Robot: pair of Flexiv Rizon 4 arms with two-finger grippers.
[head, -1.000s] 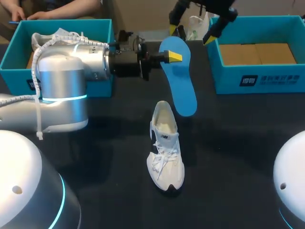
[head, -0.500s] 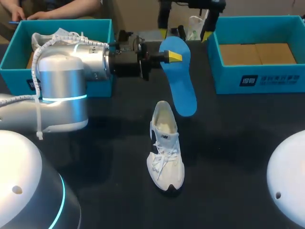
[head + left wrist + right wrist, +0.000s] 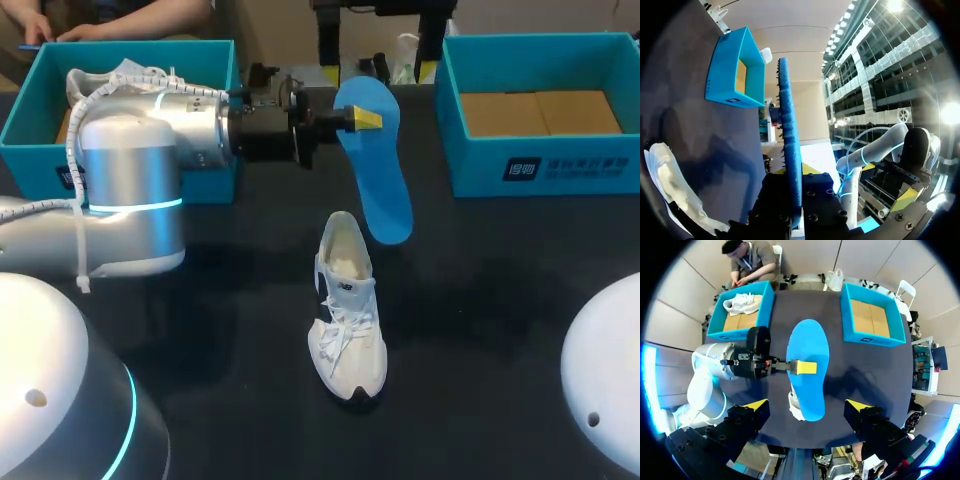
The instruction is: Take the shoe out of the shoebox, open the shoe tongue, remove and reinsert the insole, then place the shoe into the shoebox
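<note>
Two blue boxes are set at the far corners of the dark desk [image 3: 500, 300]. In the left shoebox [image 3: 30, 110] a second shoe [image 3: 742, 303] is seen lying (white, like the one on the desk), and the brown floor of the right shoebox [image 3: 545, 170] is shown. The left arm [image 3: 130, 180] is stretched across in front of the left shoebox. The blue insole [image 3: 382, 190] is pinched near its far end by the left fingers [image 3: 366, 119] and is held off the desk, its near end lowered toward the shoe [image 3: 347, 310]. That white shoe is stood upright on the desk between the two boxes, outside both. Its toe is pointed toward the robot, and its heel opening is seen just beside the insole's near end. The right fingers [image 3: 756, 404] are spread wide and held high above the insole.
</note>
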